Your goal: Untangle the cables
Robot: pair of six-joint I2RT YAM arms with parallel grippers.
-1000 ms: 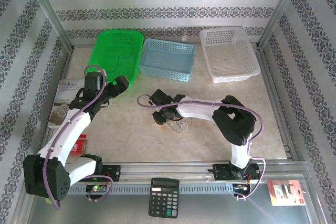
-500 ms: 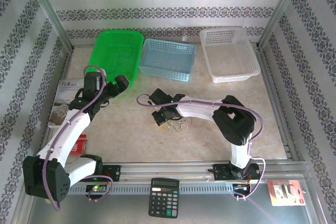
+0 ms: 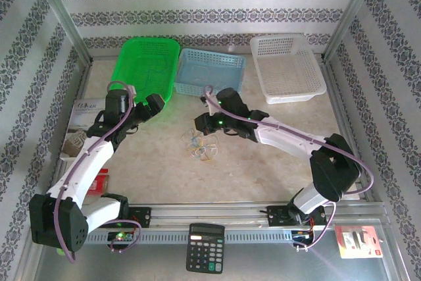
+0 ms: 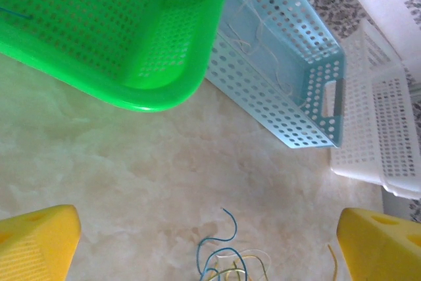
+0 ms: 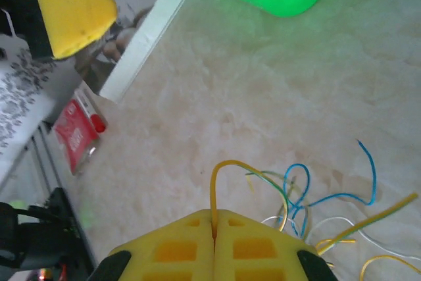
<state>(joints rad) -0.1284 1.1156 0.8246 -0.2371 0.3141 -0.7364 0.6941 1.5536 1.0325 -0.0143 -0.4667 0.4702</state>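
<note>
1. Nearest the viewer, a black calculator (image 3: pixel 205 256) lies on the metal rail, well in front of the cables (image 3: pixel 199 148). The cables form a small loose tangle of green, blue, yellow-orange and whitish wires on the pale marbled surface (image 3: pixel 263 169).
2. The right arm reaches in from the right of the cables. The right hand (image 5: pixel 214 223) sits just behind the tangle with its yellow fingers pressed together. They pinch one yellow-orange wire (image 5: pixel 212 192), which rises from the fingertips, arches over and drops back into the tangle.
3. The left hand (image 3: pixel 153 104) is behind and to the left of the cables, apart from them. Its fingers are spread wide and hold nothing. In its wrist view, the blue and pale ends of the cables lie on the surface between the two yellow fingertips.
4. Farther left of the cables, a printed book (image 3: pixel 85 111) lies at the edge of the surface.
5. Farthest away, three perforated baskets stand in a row behind the cables. A green basket (image 3: pixel 168 70) is behind and to the left, a blue basket (image 3: pixel 204 90) is straight behind, and a white basket (image 3: pixel 293 97) is behind and to the right. Thin pale wires lie inside the blue basket.
</note>
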